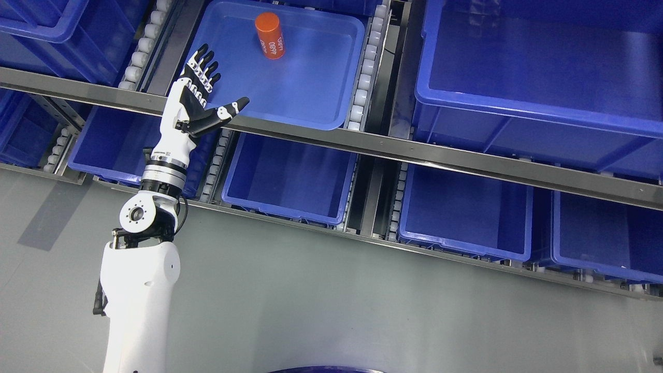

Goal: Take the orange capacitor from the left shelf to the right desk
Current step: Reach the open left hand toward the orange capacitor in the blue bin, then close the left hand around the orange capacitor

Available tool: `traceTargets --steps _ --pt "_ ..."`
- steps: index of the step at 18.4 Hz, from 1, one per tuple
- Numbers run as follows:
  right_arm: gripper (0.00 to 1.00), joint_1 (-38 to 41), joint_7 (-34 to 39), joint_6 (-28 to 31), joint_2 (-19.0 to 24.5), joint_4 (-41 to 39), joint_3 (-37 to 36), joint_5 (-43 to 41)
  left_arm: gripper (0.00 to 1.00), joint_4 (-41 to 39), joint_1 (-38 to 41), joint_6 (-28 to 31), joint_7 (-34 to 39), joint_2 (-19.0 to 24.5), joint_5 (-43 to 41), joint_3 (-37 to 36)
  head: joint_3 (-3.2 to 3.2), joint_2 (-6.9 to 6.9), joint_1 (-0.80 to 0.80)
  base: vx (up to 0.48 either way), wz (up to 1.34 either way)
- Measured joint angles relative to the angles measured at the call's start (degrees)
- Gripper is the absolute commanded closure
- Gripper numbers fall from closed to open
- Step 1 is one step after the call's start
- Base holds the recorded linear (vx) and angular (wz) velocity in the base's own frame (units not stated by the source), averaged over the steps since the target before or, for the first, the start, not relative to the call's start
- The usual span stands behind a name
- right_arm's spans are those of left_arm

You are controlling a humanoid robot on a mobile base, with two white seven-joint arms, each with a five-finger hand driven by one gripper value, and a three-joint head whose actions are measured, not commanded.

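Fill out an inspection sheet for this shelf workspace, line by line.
Surface: shallow blue tray on the upper roller shelf, tilted in view.
Job's things: orange capacitor standing in the tray's far part, ungrasped.
Clutter: nothing seen.
Hands: left hand open, fingers spread, at the tray's near-left corner, apart from the capacitor; right hand not in view.
Cables: a thin black cable loops at the left wrist joint.
Surroundings: blue bins on both shelf levels, metal rail, grey floor.
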Motion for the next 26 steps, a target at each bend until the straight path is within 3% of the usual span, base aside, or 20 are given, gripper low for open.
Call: traceTargets --steps 11,19,26 --pt "0.00 0.00 -0.26 0.01 0.00 0.00 0.00 0.00 0.00 4.91 -6.14 0.54 0.12 0.00 -0.88 -0.12 0.00 0.00 0.00 0.000 0.00" --pt "0.00 0.00 -0.48 0.03 0.00 0.00 0.00 0.00 0.00 20.67 -22.45 0.61 0.07 0.00 -6.87 -0.55 0.00 0.00 0.00 0.003 0.00" --pt "0.00 0.00 -0.42 0.03 0.00 0.00 0.00 0.00 0.00 32.44 -29.26 0.51 0.43 0.00 -8.49 -2.30 0.00 0.00 0.00 0.055 -0.01"
